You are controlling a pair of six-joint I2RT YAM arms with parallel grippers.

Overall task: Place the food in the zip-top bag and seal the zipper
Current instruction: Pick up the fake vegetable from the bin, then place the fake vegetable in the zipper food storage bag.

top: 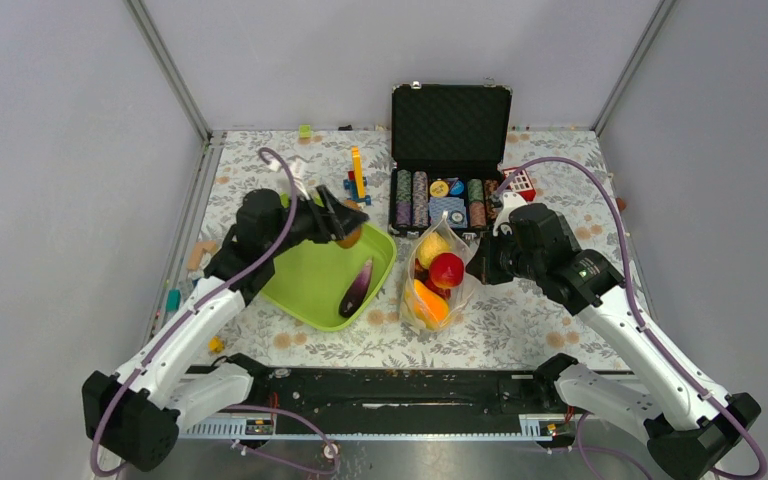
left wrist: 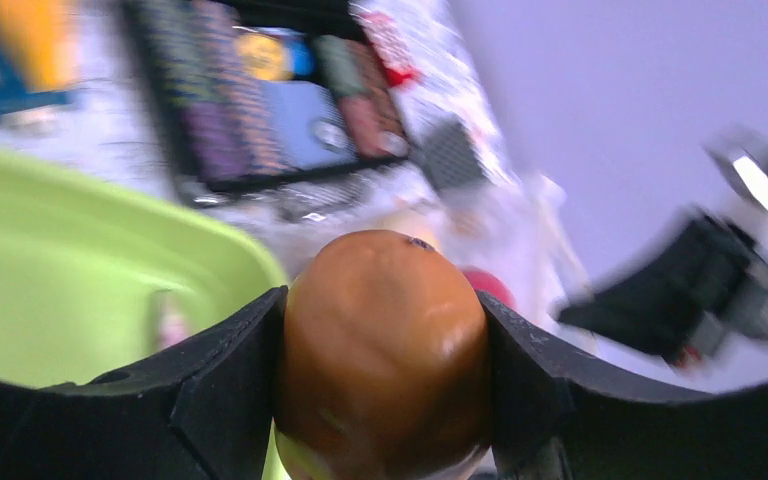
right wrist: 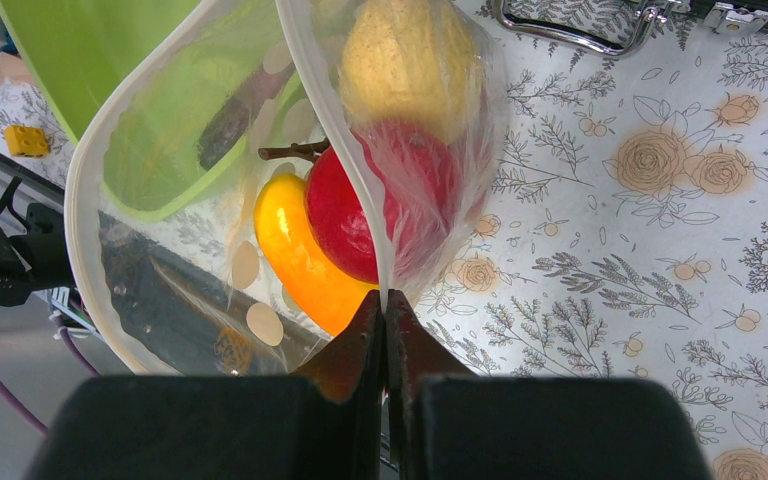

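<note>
Closest to you, in the left wrist view, your left gripper (left wrist: pixel 382 310) holds a brown-orange toy fruit (left wrist: pixel 385 370). Both black fingers (left wrist: pixel 220 390) press on its sides, so the jaws stand rather wide around it. This view is blurred. From the top camera you can see this gripper hanging with the fruit above the far right corner of the lime-green tray (top: pixel 305 285), apart from its floor. One purple eggplant (top: pixel 357 288) lies in the tray, near its right wall.

Your right gripper (right wrist: pixel 385 300) is fully closed, and it pinches the white rim of the zip-top bag (right wrist: pixel 150 200) between the two fingertips. The bag lies on the flowered cloth (top: pixel 530 325), just beside the right side of the tray and in front of the black case (top: pixel 450 125) with its poker chips (top: pixel 410 198). The mouth of the bag is open and lifted, and the zipper is not sealed. Inside you can see at least four pieces. A red fruit (right wrist: pixel 360 215) with a brown stem is in the middle, a yellow fruit (right wrist: pixel 410 60) lies beyond it, and an orange piece (right wrist: pixel 295 255) touches the red fruit on the side nearer to the arms. I cannot tell how many dark red pieces lie under them.
</note>
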